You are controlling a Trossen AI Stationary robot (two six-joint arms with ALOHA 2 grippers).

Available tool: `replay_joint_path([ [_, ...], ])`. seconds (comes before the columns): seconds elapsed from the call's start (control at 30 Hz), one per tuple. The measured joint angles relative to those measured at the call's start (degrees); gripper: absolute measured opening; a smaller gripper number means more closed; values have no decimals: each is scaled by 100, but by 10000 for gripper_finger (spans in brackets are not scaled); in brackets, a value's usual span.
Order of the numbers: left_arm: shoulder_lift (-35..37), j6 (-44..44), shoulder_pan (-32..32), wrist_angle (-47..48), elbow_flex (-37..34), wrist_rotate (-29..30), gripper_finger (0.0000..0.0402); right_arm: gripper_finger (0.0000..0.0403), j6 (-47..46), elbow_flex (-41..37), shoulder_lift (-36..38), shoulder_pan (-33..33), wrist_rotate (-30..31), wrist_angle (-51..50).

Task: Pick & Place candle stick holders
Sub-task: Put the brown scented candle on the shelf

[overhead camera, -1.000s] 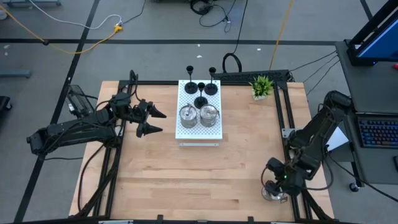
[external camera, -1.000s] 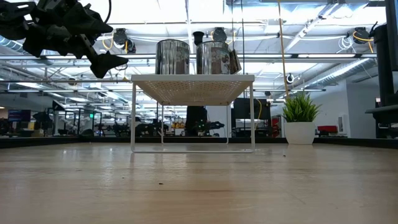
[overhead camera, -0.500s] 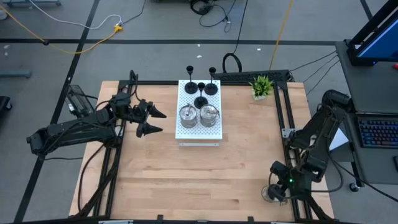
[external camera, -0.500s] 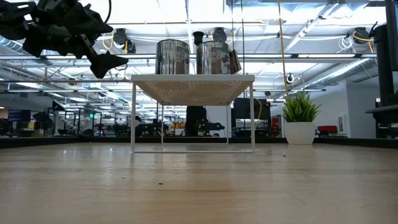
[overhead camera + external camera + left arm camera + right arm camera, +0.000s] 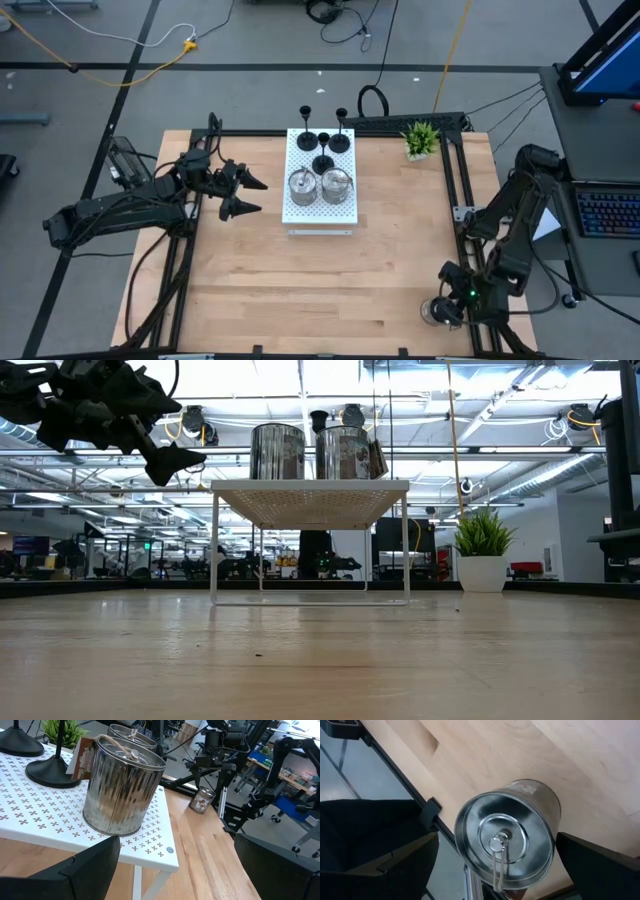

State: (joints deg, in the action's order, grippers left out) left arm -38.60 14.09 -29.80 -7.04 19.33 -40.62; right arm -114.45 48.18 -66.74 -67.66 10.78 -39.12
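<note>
Since last silver holder (image 5: 433, 312) sits lower right of frame at counter (image 5: 330, 285) edge, right gripper (image 5: 495, 857) hovers above, fingers spread, nothing grasped. Left gripper (image 5: 243, 195) waits beside board (image 5: 320, 205), fingers released.

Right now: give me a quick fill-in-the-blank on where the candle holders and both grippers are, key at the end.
1. On the white perforated stand sit ____ silver holders, behind them three black candlestick holders.
2. The third silver holder stands on the wooden table at its front-right corner, right under the ____ gripper.
3. The left gripper hovers beside the stand with its fingers ____.
4. The potted plant stands at the table's back-____ corner.

Missing words: two; right; open; right
</note>
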Motion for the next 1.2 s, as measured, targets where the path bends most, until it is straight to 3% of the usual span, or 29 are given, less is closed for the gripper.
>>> replay_joint_path([
  [0.2,-1,0,-2,1,0,0,399,393,43,-7,-135,-145,444,131],
  [0.9,-1,-33,-17,-1,0,0,399,393,-14,-11,-295,-184,382,1155],
  [1.07,1,-119,-17,-1,0,2,399,393,-162,-11,-293,-184,-58,792],
  [1.2,0,-181,-17,-1,0,2,399,393,-77,-11,-293,-184,-35,340],
])
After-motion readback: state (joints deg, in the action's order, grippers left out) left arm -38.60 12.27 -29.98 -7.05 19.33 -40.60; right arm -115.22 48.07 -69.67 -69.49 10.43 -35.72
